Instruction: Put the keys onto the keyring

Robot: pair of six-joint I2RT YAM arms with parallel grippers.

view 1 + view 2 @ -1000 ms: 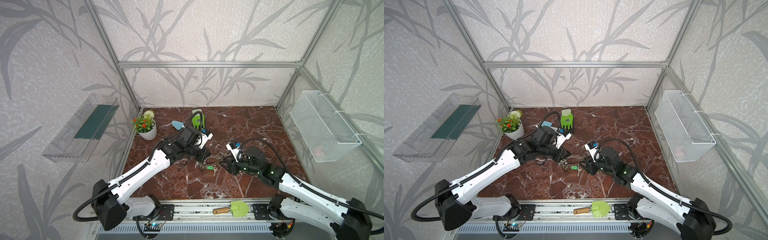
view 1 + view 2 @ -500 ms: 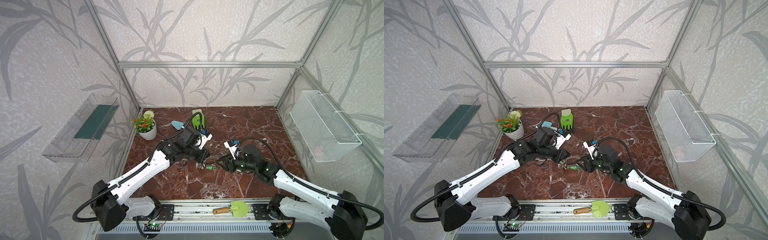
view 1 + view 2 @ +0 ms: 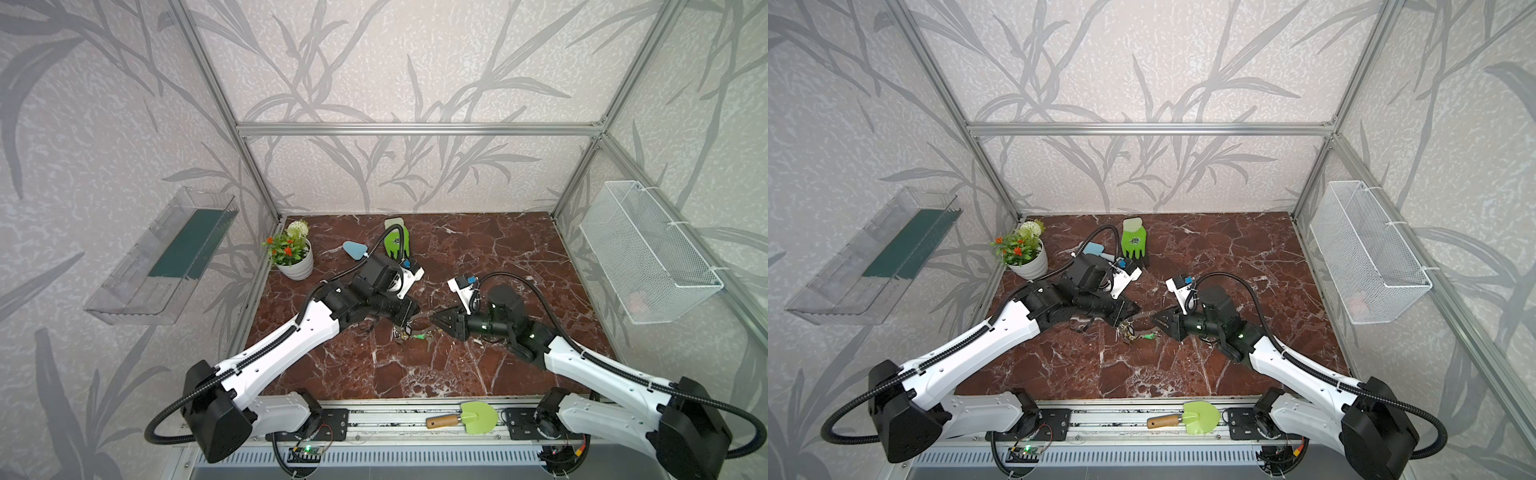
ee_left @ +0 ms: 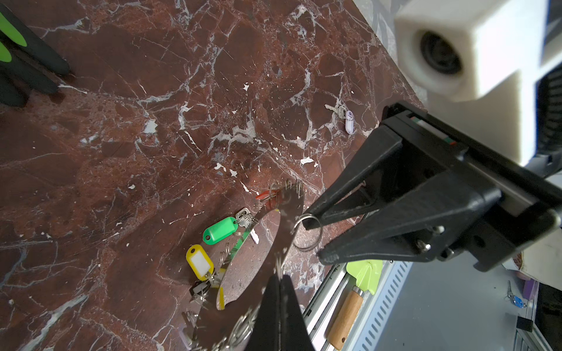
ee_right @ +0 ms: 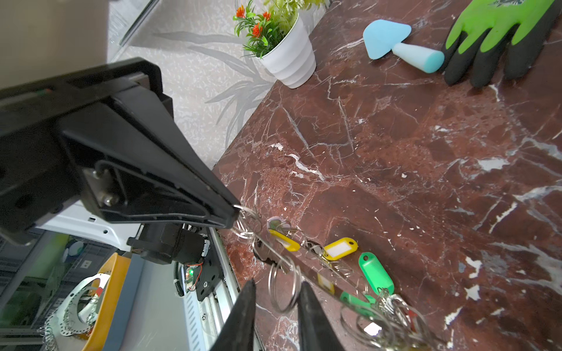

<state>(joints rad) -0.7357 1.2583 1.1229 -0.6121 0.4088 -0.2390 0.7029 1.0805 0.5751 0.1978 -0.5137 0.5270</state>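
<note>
R gripper [image 4: 312,241]: released, jaws apart w/ a visible gap, straddling a loose split ring [image 4: 307,215]. One fingertip touches the wire; no clamp evident.

L gripper [image 4: 278,284]: clenched on the rim of the keyring [image 4: 285,212], holding it tilted and raised over the table [image 4: 182,91], centre-front between both arms.

Hazards (judgement):
1. Ring wire is thin and round. If the jaws close off-centre, it probably rolls or pops out sideways.
2. R fingertips sit just beside the disc rim. A fwd push may strike the keyring and twist it in the L pinch. That pinch covers only a narrow bit of rim, so slip or drop is likely.
3. Green tag [image 4: 220,230] and yellow tag [image 4: 199,262] hang from the rim close by. Any swing may tangle them w/ the ring.
4. Lilac tag [image 4: 349,121] lies well apart on the table, not yet attached. Task is incomplete.
</note>
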